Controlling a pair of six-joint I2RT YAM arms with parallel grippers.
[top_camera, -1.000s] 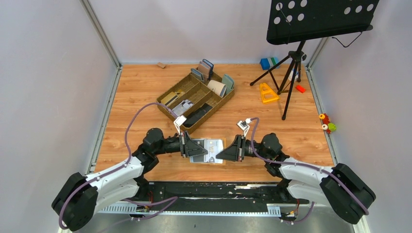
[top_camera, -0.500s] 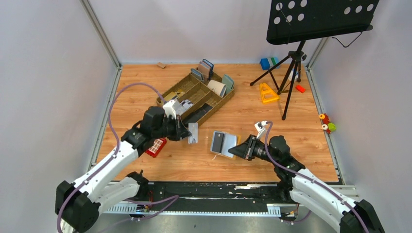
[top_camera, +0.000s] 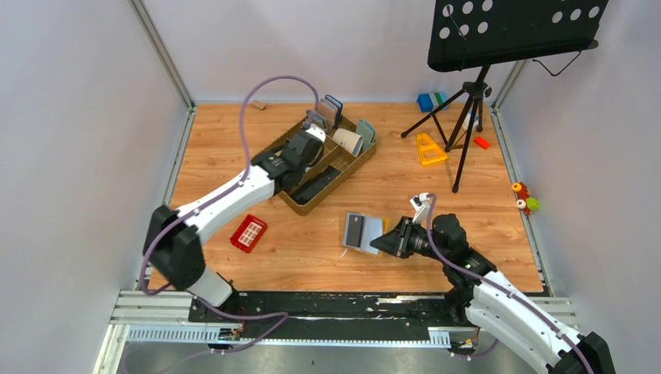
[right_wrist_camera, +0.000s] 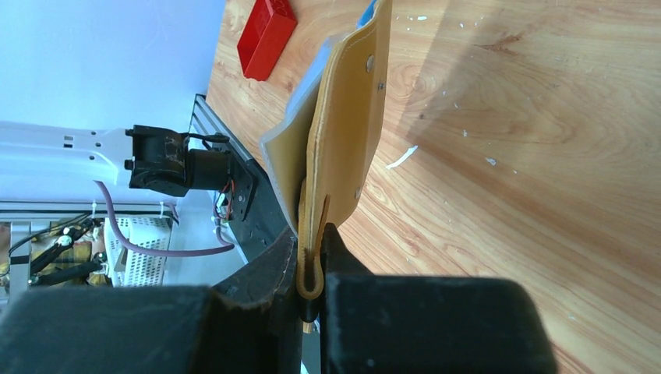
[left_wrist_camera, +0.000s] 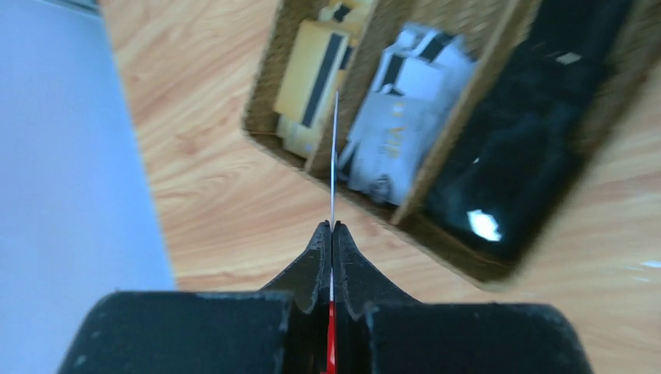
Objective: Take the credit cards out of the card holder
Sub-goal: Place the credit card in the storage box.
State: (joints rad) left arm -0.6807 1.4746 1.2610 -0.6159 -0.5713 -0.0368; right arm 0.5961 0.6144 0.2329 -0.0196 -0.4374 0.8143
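Two arms work well apart on the wooden surface (top_camera: 226, 140). The left arm (top_camera: 234, 191) stretches to the far middle, where the left jaws hang over a brown divided tray (top_camera: 343, 178). They are clenched on a thin credit card (left_wrist_camera: 334, 164) — seen edge-on from the wrist as a pale line standing straight out of the tips, with a red strip showing lower down between them. In the wrist view the card lines up with the wall between two compartments. The left one holds a yellow card (left_wrist_camera: 312, 78), the next a heap of pale grey cards (left_wrist_camera: 405, 117), and the one to the right of those a long black slab (left_wrist_camera: 514, 148). Upright wallets (top_camera: 331, 111) stand at the far end of the tray. The right arm (top_camera: 499, 300) reaches in from the near right, and the right jaws are grasping the card holder (top_camera: 366, 232) by one edge, pinching the mustard-yellow leather where it folds into a loop. The holder sits in the near middle of the scene — open, its grey-blue lining turned upward with a dark rectangle on it; whether it touches the wood I cannot tell. A small red basket (top_camera: 249, 233) lies on the surface to the near left, well apart from both jaws, and a black music stand (top_camera: 510, 31) rises at the far right.
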